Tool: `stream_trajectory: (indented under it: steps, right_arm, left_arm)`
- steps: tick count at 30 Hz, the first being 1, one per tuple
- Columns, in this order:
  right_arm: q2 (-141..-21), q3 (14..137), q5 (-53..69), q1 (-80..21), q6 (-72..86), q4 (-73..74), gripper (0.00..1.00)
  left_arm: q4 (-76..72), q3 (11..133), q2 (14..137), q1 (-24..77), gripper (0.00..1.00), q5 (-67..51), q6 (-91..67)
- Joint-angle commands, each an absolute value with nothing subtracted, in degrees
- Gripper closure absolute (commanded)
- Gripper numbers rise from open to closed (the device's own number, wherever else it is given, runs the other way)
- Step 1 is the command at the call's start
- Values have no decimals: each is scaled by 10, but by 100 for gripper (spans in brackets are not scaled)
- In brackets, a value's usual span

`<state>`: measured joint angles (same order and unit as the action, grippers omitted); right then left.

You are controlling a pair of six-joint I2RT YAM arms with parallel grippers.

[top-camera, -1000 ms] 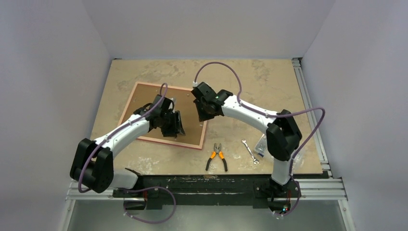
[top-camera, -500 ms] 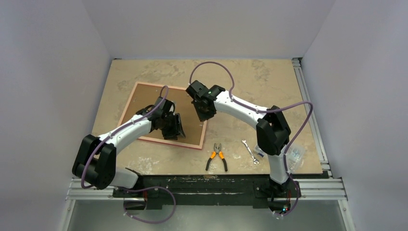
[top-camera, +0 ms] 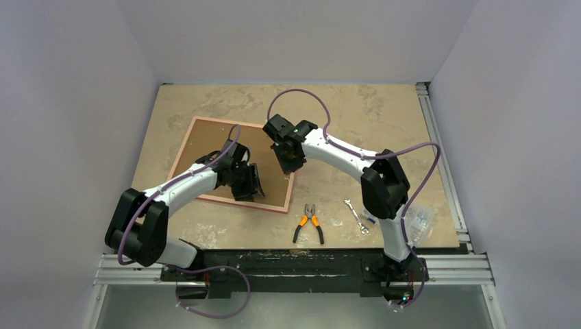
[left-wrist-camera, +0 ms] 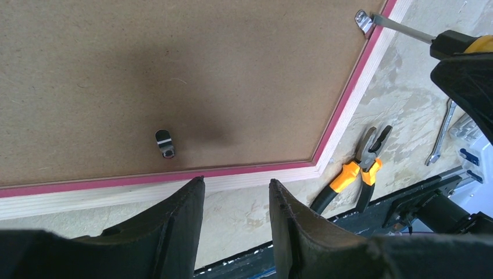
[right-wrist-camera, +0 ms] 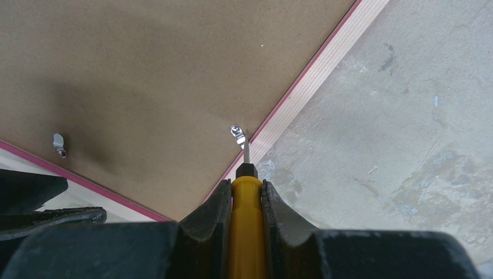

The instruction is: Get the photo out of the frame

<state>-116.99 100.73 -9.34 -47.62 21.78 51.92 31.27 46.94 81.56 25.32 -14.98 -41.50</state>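
**Frame lying face down, screwdriver tip at a side clip**

The frame [top-camera: 209, 137] is lying flat and face down on the left-centre of the table [top-camera: 384, 116]. It is showing a matte brown fibreboard back, ringed by a thin pink-red line and a pale, layered wooden edge. The photo is not showing from this side.

Two small, shiny bent-metal clips are sitting on the board. One clip [right-wrist-camera: 237, 135] is just inside the frame's right edge, and the other clip [left-wrist-camera: 164, 143] is just inside its near edge.

The right gripper [right-wrist-camera: 244, 183] is clenching one screwdriver [right-wrist-camera: 246, 232], pinching the smooth yellow handle between its two black fingers. The thin steel shaft is reaching to the right-edge clip.

The left gripper [left-wrist-camera: 235, 183] is hovering over the frame's near edge. Its two dark, tapered fingers are standing apart with nothing between them.

One pair of pliers [top-camera: 308, 223] with orange grips is lying just right of the frame's near corner. One small steel wrench [top-camera: 355, 216] is lying further right, apart from the pliers.

The tabletop is a flat beige board, mottled and scuffed with paler patches. Plain pale walls [top-camera: 288, 34] are closing it in on the left, far and right sides. A ribbed aluminium rail [top-camera: 438, 137] is running along its right edge.
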Motion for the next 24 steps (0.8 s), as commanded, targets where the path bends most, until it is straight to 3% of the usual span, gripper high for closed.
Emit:
stream_trajectory:
  steps: [1, 10, 16, 20, 24]
  right_arm:
    - [-1173, 1018, -54, -480, 219, 528, 100]
    - [-1144, 992, 14, -481, 238, 499, 100]
    - [-1091, 966, -16, -481, 249, 455, 100]
    - [-996, 885, -32, -480, 282, 371, 100]
    - [-877, 751, -126, -469, 313, 305, 100]
  left_arm:
    - [299, 465, 817, 251, 57, -162, -428]
    - [297, 464, 824, 251, 57, -165, -432]
    - [297, 465, 817, 251, 57, -159, -426]
    - [301, 470, 794, 251, 55, -151, -411]
    - [292, 470, 751, 251, 53, -147, -396]
